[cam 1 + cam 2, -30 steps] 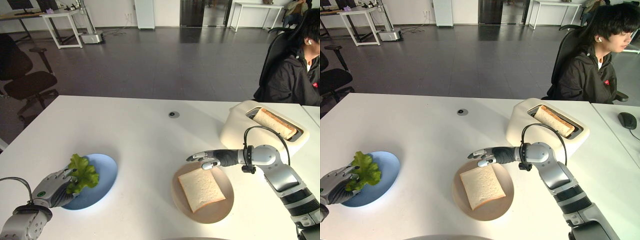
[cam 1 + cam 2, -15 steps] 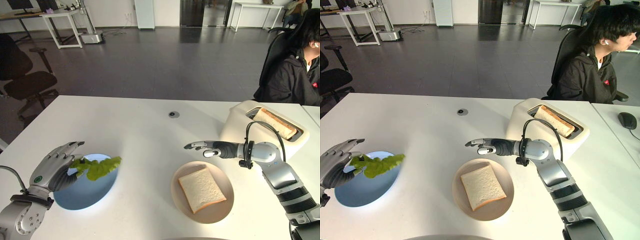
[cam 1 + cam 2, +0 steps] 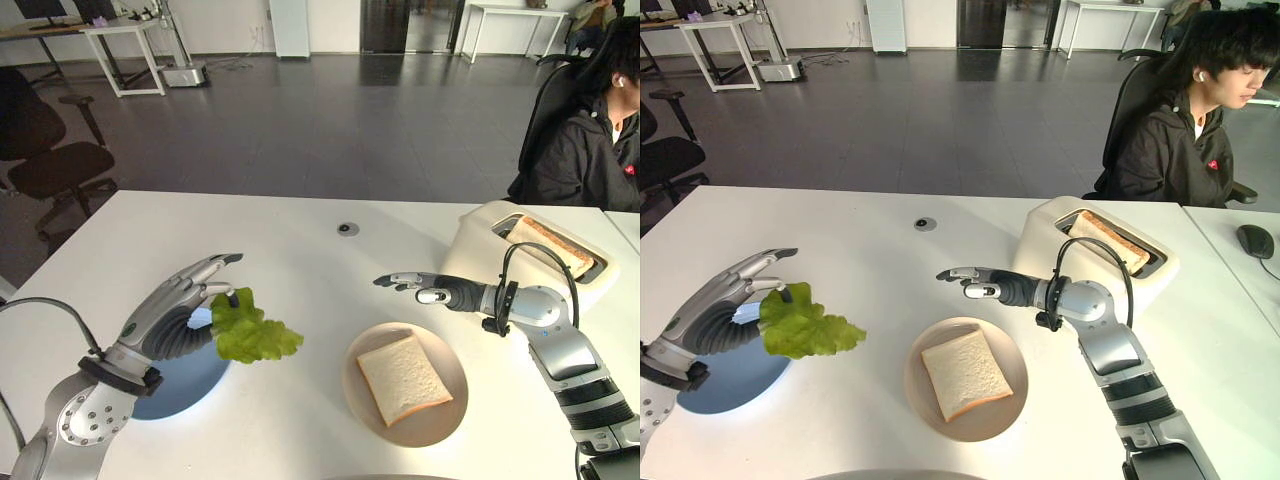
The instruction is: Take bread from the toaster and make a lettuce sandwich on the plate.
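Left hand (image 3: 172, 316) pinches lettuce (image 3: 252, 336), the leaf jutting rightward from its grasp; right hand (image 3: 421, 289), outstretched and empty, hovers beyond the bread slice (image 3: 403, 379).

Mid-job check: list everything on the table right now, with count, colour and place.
lettuce leaf: 1, green, in left hand
blue plate: 1, blue, front left
tan plate: 1, tan, front centre
plate bread: 1, pale, on tan plate
toaster: 1, white, right rear
toaster bread: 1, browned, in slot
table port: 1, grey, rear centre
mouse: 1, dark, far right
left hand: holding lettuce
right hand: open, behind tan plate
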Robot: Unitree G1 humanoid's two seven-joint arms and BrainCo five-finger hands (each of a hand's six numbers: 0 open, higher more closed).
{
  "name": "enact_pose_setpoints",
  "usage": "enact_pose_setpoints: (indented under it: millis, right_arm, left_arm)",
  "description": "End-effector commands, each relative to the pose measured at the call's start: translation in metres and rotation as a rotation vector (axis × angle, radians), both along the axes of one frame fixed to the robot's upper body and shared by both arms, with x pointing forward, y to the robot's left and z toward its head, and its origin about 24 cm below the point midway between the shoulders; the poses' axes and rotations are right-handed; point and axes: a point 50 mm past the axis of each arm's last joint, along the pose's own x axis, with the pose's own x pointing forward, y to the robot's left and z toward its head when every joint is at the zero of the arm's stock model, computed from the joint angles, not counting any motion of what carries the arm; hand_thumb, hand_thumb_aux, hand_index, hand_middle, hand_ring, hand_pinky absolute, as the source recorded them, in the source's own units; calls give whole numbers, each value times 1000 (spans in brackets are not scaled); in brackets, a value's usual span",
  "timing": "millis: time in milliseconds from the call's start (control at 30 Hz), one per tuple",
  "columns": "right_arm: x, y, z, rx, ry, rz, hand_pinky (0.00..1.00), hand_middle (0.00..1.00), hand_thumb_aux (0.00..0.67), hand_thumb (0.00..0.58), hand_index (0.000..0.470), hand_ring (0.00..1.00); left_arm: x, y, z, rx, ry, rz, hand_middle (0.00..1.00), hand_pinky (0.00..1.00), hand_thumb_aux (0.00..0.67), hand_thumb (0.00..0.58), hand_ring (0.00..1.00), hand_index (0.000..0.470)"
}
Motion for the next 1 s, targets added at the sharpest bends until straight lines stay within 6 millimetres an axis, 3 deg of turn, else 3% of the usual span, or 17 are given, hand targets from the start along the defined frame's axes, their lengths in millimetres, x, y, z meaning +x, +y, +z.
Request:
enact_pose_setpoints:
  millis: [33,333,433,533,600,700,800,900,967,1000]
  right_arm:
    - [3,-4,1,28,-6,-31,0,0,0,0,0,0]
    - [18,-18,16,142,-67,-181,0,0,0,0,0,0]
    - [24,-25,22,197,-87,-241,0,0,0,0,0,0]
    - [24,-25,23,211,-85,-243,0,0,0,0,0,0]
    - [24,-25,22,214,-80,-241,0,0,0,0,0,0]
    - [24,-21,19,220,-72,-232,0,0,0,0,0,0]
    - [23,-16,18,220,-64,-207,0,0,0,0,0,0]
    - [22,-13,16,223,-53,-194,0,0,0,0,0,0]
    - [21,-11,15,225,-46,-184,0,0,0,0,0,0]
    - [21,-10,14,224,-45,-179,0,0,0,0,0,0]
  left_arm:
    - [8,-22,10,-84,-18,-109,0,0,670,580,0,470]
    - [24,-115,1,-303,48,-410,0,0,670,580,0,470]
    - [29,-148,-22,-294,98,-464,0,0,670,580,0,470]
    - [32,-169,-40,-270,102,-478,0,0,670,580,0,470]
    - [33,-176,-48,-233,62,-483,0,0,670,580,0,470]
    - [31,-181,-79,-128,77,-491,0,0,670,580,0,470]
    - [27,-173,-100,0,50,-496,0,0,670,580,0,470]
    - [31,-163,-105,59,7,-466,0,0,670,580,0,470]
    - [36,-155,-108,88,-3,-441,0,0,523,552,0,367]
    - [37,-152,-109,106,-8,-436,0,0,394,482,0,276]
